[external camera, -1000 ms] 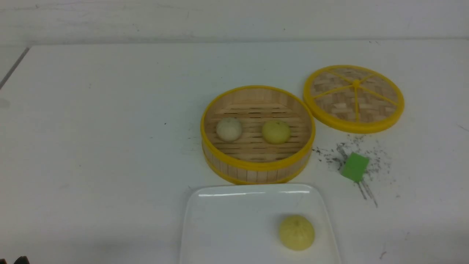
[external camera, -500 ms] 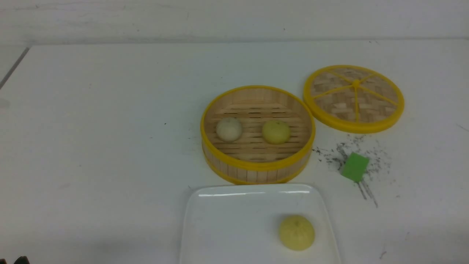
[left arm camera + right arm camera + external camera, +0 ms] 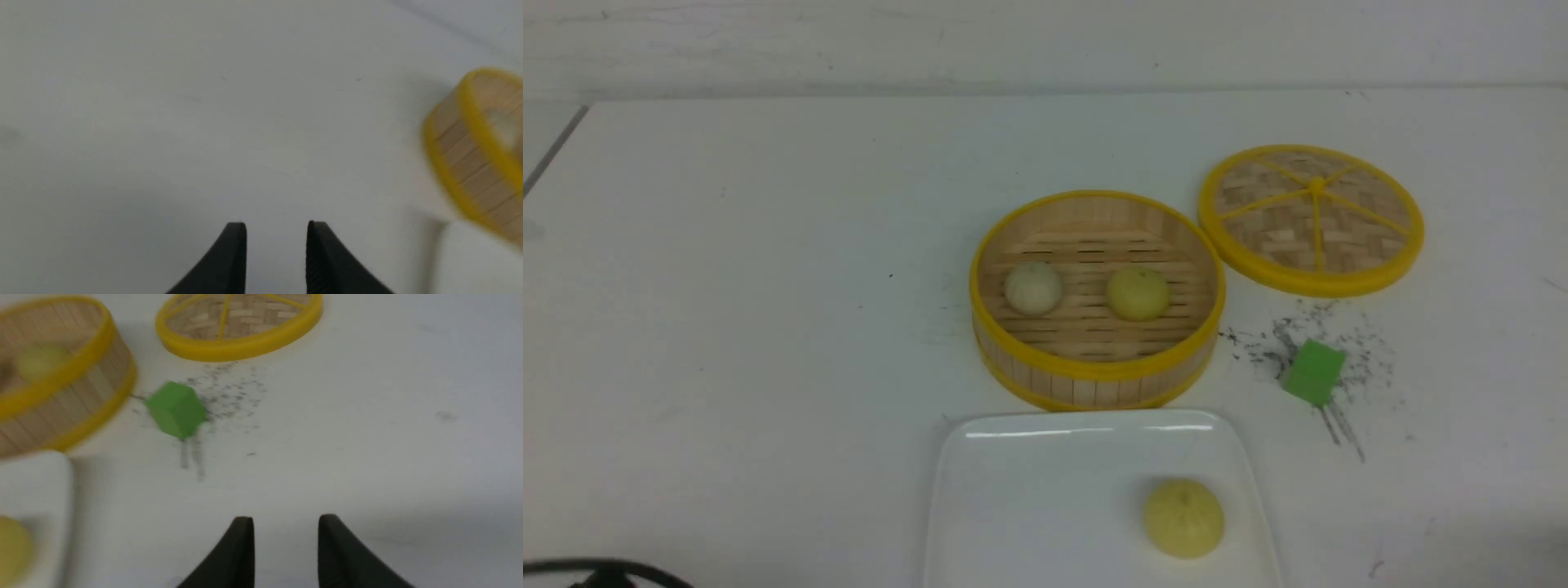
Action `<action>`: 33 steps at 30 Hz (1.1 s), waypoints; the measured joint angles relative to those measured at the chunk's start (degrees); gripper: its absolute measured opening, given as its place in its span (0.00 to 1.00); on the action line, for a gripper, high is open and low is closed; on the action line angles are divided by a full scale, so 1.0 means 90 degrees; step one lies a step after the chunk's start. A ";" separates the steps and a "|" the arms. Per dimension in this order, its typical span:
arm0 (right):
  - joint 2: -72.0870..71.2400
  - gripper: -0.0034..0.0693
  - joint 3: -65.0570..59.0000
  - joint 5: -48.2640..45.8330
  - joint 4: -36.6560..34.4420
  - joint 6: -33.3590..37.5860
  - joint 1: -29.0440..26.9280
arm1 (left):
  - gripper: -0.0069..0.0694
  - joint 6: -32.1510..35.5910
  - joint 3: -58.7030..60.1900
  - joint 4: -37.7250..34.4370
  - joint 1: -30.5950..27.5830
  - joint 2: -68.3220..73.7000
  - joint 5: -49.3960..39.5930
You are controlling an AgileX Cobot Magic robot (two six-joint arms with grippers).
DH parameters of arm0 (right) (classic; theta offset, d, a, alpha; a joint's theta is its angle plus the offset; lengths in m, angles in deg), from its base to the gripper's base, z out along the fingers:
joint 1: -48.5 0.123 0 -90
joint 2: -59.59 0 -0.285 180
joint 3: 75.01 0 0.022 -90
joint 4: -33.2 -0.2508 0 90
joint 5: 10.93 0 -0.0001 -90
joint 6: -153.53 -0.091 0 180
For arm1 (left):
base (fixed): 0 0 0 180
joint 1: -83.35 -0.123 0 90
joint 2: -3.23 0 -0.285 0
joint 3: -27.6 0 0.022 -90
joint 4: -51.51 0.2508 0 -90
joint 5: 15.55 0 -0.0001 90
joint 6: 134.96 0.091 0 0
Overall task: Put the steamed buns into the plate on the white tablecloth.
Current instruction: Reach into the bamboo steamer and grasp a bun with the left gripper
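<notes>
A beige-white bun [image 3: 1033,287] and a pale yellow bun [image 3: 1138,293] lie in the bamboo steamer [image 3: 1094,371]. Another pale yellow bun [image 3: 1183,518] lies on the white plate [image 3: 1029,490], at its right side; it shows blurred in the right wrist view [image 3: 12,549]. My left gripper [image 3: 276,228] is open and empty over bare white tablecloth [image 3: 727,327], left of the steamer [image 3: 470,155]. My right gripper [image 3: 286,522] is open and empty over the cloth, right of the plate [image 3: 36,486]. Neither gripper's fingers show in the front view.
The steamer's woven lid [image 3: 1312,219] lies at the back right, also in the right wrist view [image 3: 239,322]. A green cube [image 3: 1313,371] sits on dark smudges right of the steamer, also in the right wrist view [image 3: 176,409]. A dark cable [image 3: 605,572] shows at the bottom left.
A dark cable or arm part has come into the front view's bottom left corner. The buns, steamer, lid and plate have not moved.
</notes>
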 joint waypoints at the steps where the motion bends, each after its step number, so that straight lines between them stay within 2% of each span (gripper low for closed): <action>1: 0.0000 0.38 -0.0007 0.0009 -0.0206 -0.0115 0.0000 | 0.41 0.0000 0.0000 0.0000 0.0000 0.0000 0.0000; 2: 0.0000 0.38 -0.0021 0.0009 -0.0881 -0.0422 0.0000 | 0.41 -0.0770 0.0000 -0.0834 0.0000 0.0000 -0.0019; 5: 0.0000 0.38 -0.0036 0.0016 -0.1990 -0.0881 0.0000 | 0.41 -0.2099 0.0013 -0.2171 0.0000 0.0000 -0.0053; 8: 0.0000 0.38 -0.0036 0.0023 -0.2383 -0.0944 0.0000 | 0.41 -0.2508 0.0013 -0.2490 0.0000 0.0000 -0.0036; 12: 0.0000 0.38 -0.0036 0.0058 -0.2475 -0.0949 0.0000 | 0.41 -0.2550 0.0013 -0.2533 0.0000 0.0000 0.0103; 16: 0.0000 0.34 0.0052 0.0016 -0.2478 -0.0904 0.0000 | 0.39 -0.1674 -0.0043 -0.2527 0.0000 0.0000 0.0485; 17: 0.0000 0.27 0.0357 -0.0036 -0.2367 -0.0726 0.0000 | 0.35 -0.0990 -0.0347 -0.2519 -0.0007 0.0000 0.0485; 18: 0.0000 0.27 0.0404 -0.0036 -0.2346 -0.0698 0.0000 | 0.35 -0.0914 -0.0395 -0.2519 -0.0007 0.0000 0.0485; 20: 0.0100 0.13 0.1127 -0.0036 -0.1859 -0.0287 0.0000 | 0.28 -0.0026 -0.1124 -0.2501 -0.0012 0.0075 0.0507; 22: 0.0479 0.05 0.1843 -0.0182 -0.1221 -0.0100 0.0000 | 0.20 0.0664 -0.1868 -0.2380 -0.0012 0.0568 0.0203; 23: 0.0586 0.04 0.1988 -0.0255 -0.1072 -0.0088 0.0000 | 0.20 0.0664 -0.1868 -0.2380 -0.0012 0.0568 0.0203; 24: 0.1173 0.03 0.2662 -0.0798 -0.0422 -0.0043 0.0000 | 0.13 0.1082 -0.2442 -0.2181 -0.0012 0.1260 -0.0459; 25: 0.1248 0.03 0.2738 -0.0882 -0.0353 -0.0043 0.0000 | 0.13 0.1125 -0.2502 -0.2153 -0.0012 0.1350 -0.0551; 26: 0.1893 0.03 0.3250 -0.1687 0.0160 -0.0037 0.0000 | 0.10 0.1405 -0.2960 -0.1909 -0.0012 0.2117 -0.1367; 28: 0.2588 0.03 0.3845 -0.2632 0.0558 -0.0018 0.0000 | 0.09 0.1705 -0.3481 -0.1617 -0.0012 0.3149 -0.2386; 29: 0.3303 0.04 0.4284 -0.3531 0.0817 0.0013 0.0000 | 0.09 0.1969 -0.3834 -0.1447 -0.0012 0.3872 -0.2947; 31: 0.3649 0.04 0.4467 -0.3909 0.0897 0.0063 0.0000 | 0.09 0.2206 -0.4091 -0.1367 -0.0012 0.4381 -0.3249; 32: 0.4302 0.04 0.4754 -0.4449 0.0942 0.0222 0.0000 | 0.09 0.2639 -0.4527 -0.1310 -0.0012 0.5170 -0.3565; 33: 0.4456 0.04 0.4784 -0.4534 0.0935 0.0252 0.0000 | 0.09 0.2639 -0.4527 -0.1310 -0.0012 0.5170 -0.3565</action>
